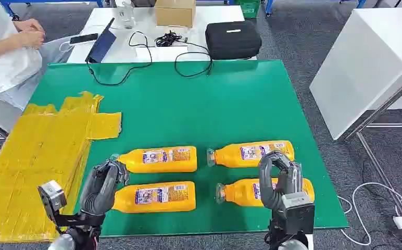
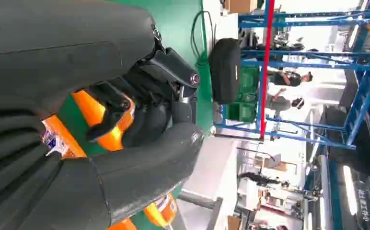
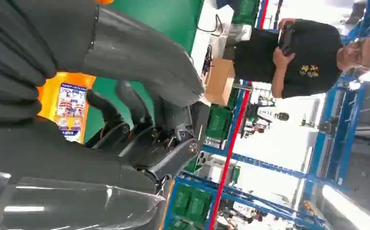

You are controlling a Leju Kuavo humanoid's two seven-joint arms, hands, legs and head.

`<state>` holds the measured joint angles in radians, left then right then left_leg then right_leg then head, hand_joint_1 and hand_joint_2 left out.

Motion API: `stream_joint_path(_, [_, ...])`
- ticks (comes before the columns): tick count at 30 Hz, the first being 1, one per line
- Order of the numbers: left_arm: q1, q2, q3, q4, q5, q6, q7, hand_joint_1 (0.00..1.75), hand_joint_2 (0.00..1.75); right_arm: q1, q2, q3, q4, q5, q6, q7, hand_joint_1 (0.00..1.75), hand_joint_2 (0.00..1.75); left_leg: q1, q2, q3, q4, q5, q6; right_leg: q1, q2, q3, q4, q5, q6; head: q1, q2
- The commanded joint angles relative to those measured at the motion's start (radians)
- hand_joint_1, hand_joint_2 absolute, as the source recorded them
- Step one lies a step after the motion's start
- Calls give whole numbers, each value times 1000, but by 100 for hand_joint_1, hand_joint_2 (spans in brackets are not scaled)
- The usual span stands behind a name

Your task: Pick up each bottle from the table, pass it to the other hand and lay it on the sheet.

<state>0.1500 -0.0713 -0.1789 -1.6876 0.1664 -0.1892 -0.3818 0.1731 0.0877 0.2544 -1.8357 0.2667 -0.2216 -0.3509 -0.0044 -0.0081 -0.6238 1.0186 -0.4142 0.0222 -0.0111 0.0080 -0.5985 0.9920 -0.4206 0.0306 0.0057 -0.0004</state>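
Where the green desk point(image 1: 199, 104) carries the stock, four orange bottles lie on their sides in two rows, all to the right of the yellow sheet point(image 1: 37, 156), which covers the desk's left part and serves here as the landmark. Bottle nearest the sheet, far row point(image 1: 160, 159): cap toward the sheet, label up. Bottle nearest the sheet, near row point(image 1: 154, 197): cap end hidden behind the left robot hand point(image 1: 102, 185), whose fingers curve over the space between the two caps; whether it actually grips either bottle cannot be told from the head view, and the left wrist view shows dark fingers point(image 2: 109, 108) bent in front of an orange bottle body without a plain grip. Bottle farther from the sheet, far row point(image 1: 251, 153): clear cap toward the sheet, apart from the others. Bottle farthest from the sheet, near row point(image 1: 240, 191): the right robot hand point(image 1: 278, 179) arches over its middle, fingers curled in on themselves, not around the body; firm contact cannot be confirmed. Right wrist view: curled fingers point(image 3: 125, 103) in front of a bottle label. Beyond the sheet's far end: a white desk point(image 1: 152, 31) with a black case point(image 1: 233, 39), a cardboard box point(image 1: 174, 11), cables and a tablet. A seated person point(image 1: 6, 47) in white is at that far left corner.
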Motion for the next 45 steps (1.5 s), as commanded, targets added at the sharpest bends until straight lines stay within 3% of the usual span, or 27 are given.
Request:
stream_joint_path(1, [-195, -148, -79, 245, -363, 335, -224, 175, 175, -228, 136, 76, 501, 26, -49, -159, 175, 175, 2, 2, 5, -3, 2, -1, 2, 1, 5, -5, 3, -1, 0, 0])
stream_joint_path(2, [-193, -141, -79, 237, -359, 338, -222, 175, 175, -227, 124, 78, 485, 29, -53, -144, 175, 175, 1, 2, 5, -2, 1, -1, 1, 1, 4, -3, 2, -1, 0, 0])
stream_joint_path(3, [-190, -134, -78, 228, -356, 339, -220, 134, 175, -227, 112, 84, 462, 36, -55, -134, 66, 175, 1, 1, 4, -2, 2, -1, 2, -1, 5, -3, 2, -1, 0, 0])
stream_joint_path(4, [-188, -133, -68, 220, -352, 342, -216, 2, 175, -228, 100, 85, 438, 54, -61, -116, 5, 175, 1, -1, 2, -1, 3, 0, 1, -2, 3, -2, 2, -1, 0, 0])
stream_joint_path(19, [-188, -133, -65, 217, -350, 343, -215, 2, 175, -228, 97, 84, 427, 57, -62, -108, 5, 175, 1, 0, 1, -1, 2, -1, 1, -1, 2, -1, 1, 0, 0, 0])
stream_joint_path(20, [-205, -146, -54, 228, -307, 316, -202, 0, 175, -339, -24, 177, 506, 182, -161, 18, 0, 175, 1, 0, 3, -1, 1, -1, 1, -1, 3, -1, 1, 0, 0, 0])
stream_joint_path(21, [-259, -159, -41, 263, -300, 303, -187, 0, 175, -505, -27, 226, 594, 679, -109, 294, 0, 175, 1, 0, 1, -1, 2, -1, 1, -1, 2, -1, 1, 0, 0, 0])
stream_joint_path(22, [-276, -163, -39, 276, -299, 301, -182, 0, 175, -554, -20, 214, 635, 666, -89, 296, 0, 175, 1, 3, 1, 0, 2, 0, 1, 2, 1, -1, 3, 1, 0, 0])
stream_joint_path(29, [-290, -168, -35, 287, -299, 300, -177, 0, 175, -595, -11, 197, 678, 655, -78, 281, 0, 175, 1, 4, 2, 0, 2, -1, 1, 2, 1, -1, 3, 1, 0, 0])
stream_joint_path(32, [-307, -176, -32, 303, -293, 292, -173, 0, 175, -710, -16, 272, 811, 772, -16, 313, 0, 175, 1, 8, -1, 2, 3, -1, 1, 6, -1, 0, 6, 1, 0, 0])
stream_joint_path(37, [-305, -176, -32, 302, -293, 292, -173, 0, 175, -706, -18, 274, 806, 772, -16, 314, 0, 175, 1, 2, -2, 0, 9, 1, 1, 1, -2, -1, 9, -1, 0, 0])
stream_joint_path(39, [-320, -178, -33, 317, -283, 283, -173, 0, 175, -769, -27, 336, 866, 806, 48, 329, 0, 175, 1, 2, -2, 0, 9, 1, 1, 0, -2, -1, 9, -1, 0, 0])
stream_joint_path(42, [-348, -186, -38, 347, -275, 279, -173, 0, 175, -870, 15, 405, 1007, 834, 94, 330, 0, 175, 1, 5, -5, 2, 9, 1, 1, 3, -5, 1, 10, -1, 0, 0])
stream_joint_path(45, [-358, -190, -43, 362, -270, 278, -173, 0, 175, -896, 47, 430, 1067, 834, 101, 325, 0, 175, 1, 6, -7, 1, 10, 1, 1, 3, -8, 0, 11, -1, 0, 0])
